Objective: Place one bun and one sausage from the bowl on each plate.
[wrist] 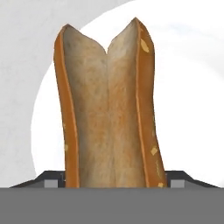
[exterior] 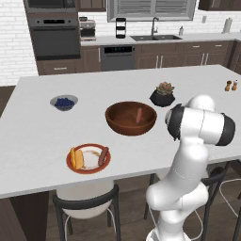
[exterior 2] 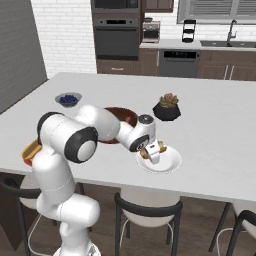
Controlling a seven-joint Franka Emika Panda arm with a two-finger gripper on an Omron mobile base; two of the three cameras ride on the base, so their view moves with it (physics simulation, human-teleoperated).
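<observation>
From my left camera I see the red-rimmed plate (exterior: 88, 158) carrying a bun and sausage, then the wooden bowl (exterior: 131, 118) with one sausage (exterior: 139, 115). The right camera shows the white plate (exterior 2: 160, 160); there the jaws straddle a bun (wrist: 109, 105), grip uncertain.

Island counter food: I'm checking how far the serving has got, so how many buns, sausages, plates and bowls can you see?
Buns: 2, one on the red-rimmed plate, one at the gripper over the white plate.
Sausages: 2, one on the red-rimmed plate, one in the wooden bowl.
Plates: 2.
Bowls: 2, wooden bowl and blueberry bowl.
Total: 8.
</observation>
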